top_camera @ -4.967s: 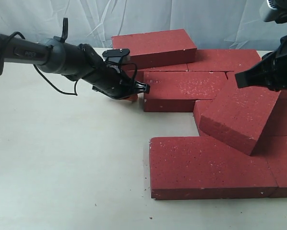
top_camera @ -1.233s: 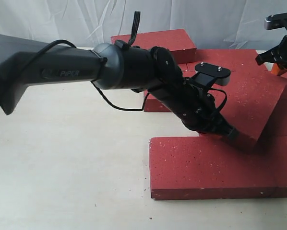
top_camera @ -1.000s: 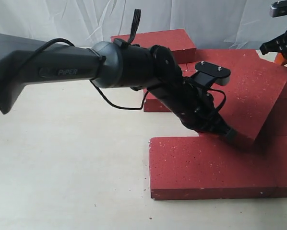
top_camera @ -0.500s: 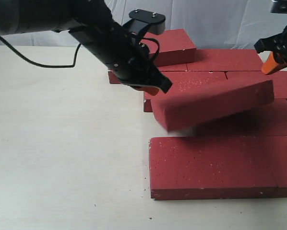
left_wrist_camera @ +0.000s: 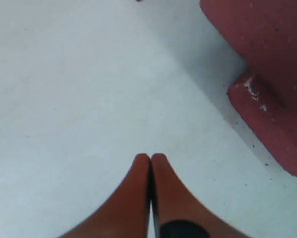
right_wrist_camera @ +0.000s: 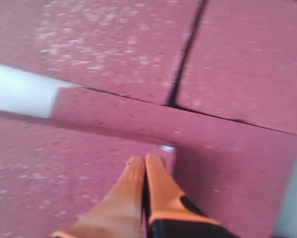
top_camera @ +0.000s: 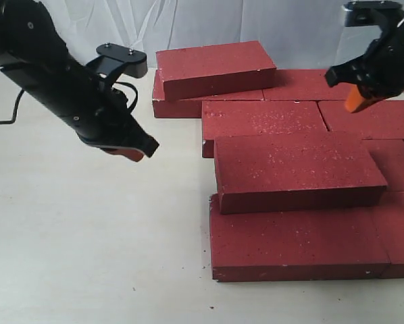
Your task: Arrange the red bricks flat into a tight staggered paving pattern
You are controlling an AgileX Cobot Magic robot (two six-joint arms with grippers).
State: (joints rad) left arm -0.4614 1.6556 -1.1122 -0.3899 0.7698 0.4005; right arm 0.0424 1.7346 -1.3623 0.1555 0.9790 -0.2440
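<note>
Left claw (top_camera: 131,150) and right claw (top_camera: 356,100): both pinched shut on nothing, left over bare table (top_camera: 87,256), right above the far rows.
Red bricks (top_camera: 290,243) laid mostly flat in staggered rows, with a loose brick (top_camera: 293,169) riding on top mid-pattern and a back brick (top_camera: 215,67) stacked too. Probably heavy, rigid, rough enough not to slip; best pushed at an edge or pinched across the thickness mid-length.

The pale cream surface (top_camera: 87,236) lies open left of and before the dark-red speckled rectangular bricks (top_camera: 290,243) — wide room for a low pass. On the right the bricks cover it closely, and two sit raised — a top brick (top_camera: 296,169) across the middle rows, a stacked brick (top_camera: 215,67) at the back.
</note>
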